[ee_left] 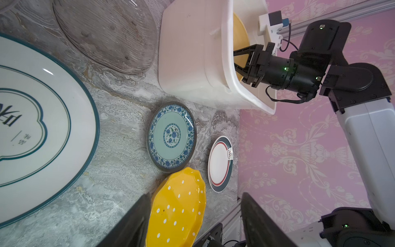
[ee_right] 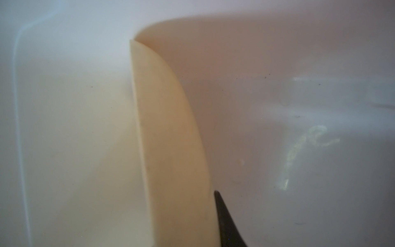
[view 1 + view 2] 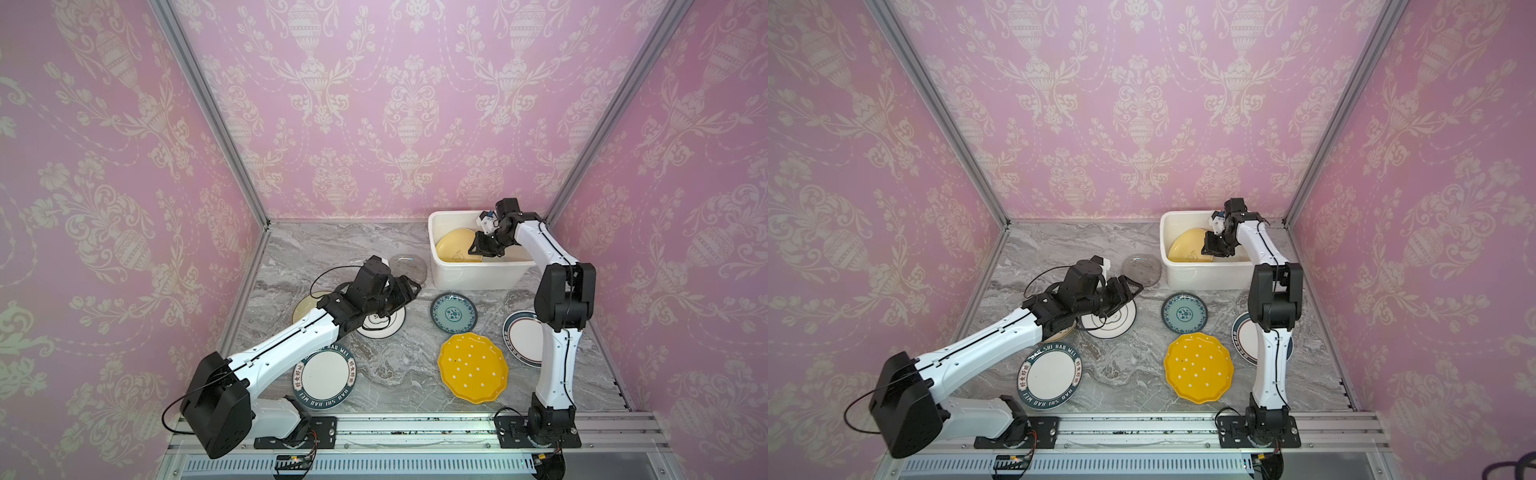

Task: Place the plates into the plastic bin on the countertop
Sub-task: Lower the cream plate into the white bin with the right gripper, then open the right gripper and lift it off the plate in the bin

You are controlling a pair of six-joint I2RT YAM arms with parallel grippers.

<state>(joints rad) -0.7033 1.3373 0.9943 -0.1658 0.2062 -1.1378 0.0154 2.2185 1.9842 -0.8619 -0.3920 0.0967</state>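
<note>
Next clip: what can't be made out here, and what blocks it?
Grip of the right pincer on the pale yellow plate: tips behind the plastic bin wall in the left wrist view; only one finger shows in the right wrist view.
Most of the cream plate: under the left arm in both top views.
Part of the striped-rim plate: behind the right arm in both top views.

Right of centre, the right gripper (image 3: 1205,250) is hanging inside the deep white plastic bin (image 3: 1204,278), meeting the edge of a leaning pale yellow round plate (image 3: 1183,249).
</note>
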